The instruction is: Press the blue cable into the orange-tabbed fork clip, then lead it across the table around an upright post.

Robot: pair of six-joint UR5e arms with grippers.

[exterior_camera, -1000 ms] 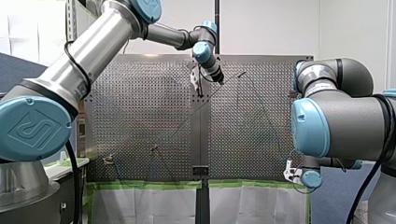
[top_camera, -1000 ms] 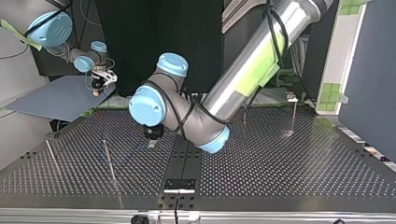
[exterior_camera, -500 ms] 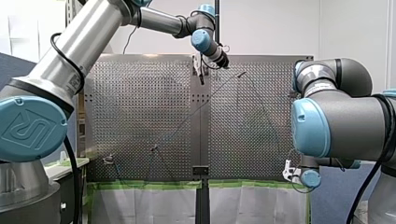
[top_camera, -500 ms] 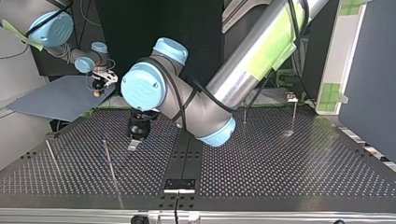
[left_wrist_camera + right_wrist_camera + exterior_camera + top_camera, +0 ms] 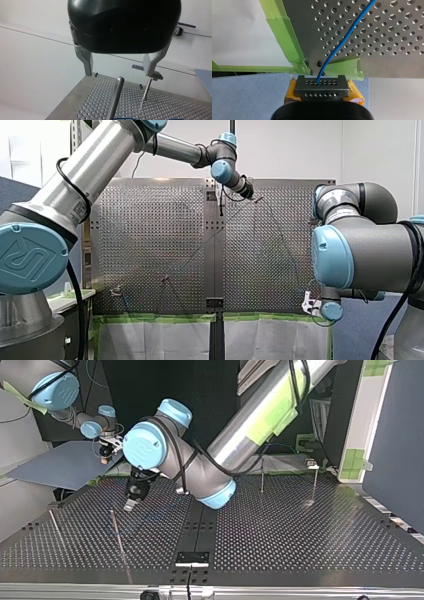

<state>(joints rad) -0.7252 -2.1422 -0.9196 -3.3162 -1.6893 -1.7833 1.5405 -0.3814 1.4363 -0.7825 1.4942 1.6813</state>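
Nearest the arms, off the near right corner of the table (image 5: 150, 230) in the front view: right gripper (image 5: 321, 81) hangs just past the edge, clenched on the blue cable (image 5: 342, 42). Yellow pads show behind its perforated fingers. Green tape (image 5: 284, 37) lines the table edge there, and a blue mat (image 5: 249, 95) lies below.

From that grip the cable climbs out over the perforated surface. In the front view it is a thin line that curves away to the far post (image 5: 257, 199) just right of the middle seam, bends there, then slants back toward a nearer post (image 5: 165, 280) left of the seam. The fork clip (image 5: 116, 291) stands further left, close to the near edge. It is too small to tell whether the cable sits in it.

Far side: left gripper (image 5: 120, 74) hovers above the table by the far post, metal fingers spread wide, released. In the left wrist view the post's rounded top stands ahead of the gap between the fingers, and a bit of blue cable shows low against it. Another post (image 5: 147, 88) stands further off, beside one finger. In the top view the left arm reaches past the middle, with the fingertips near the leaning post but apart from it.
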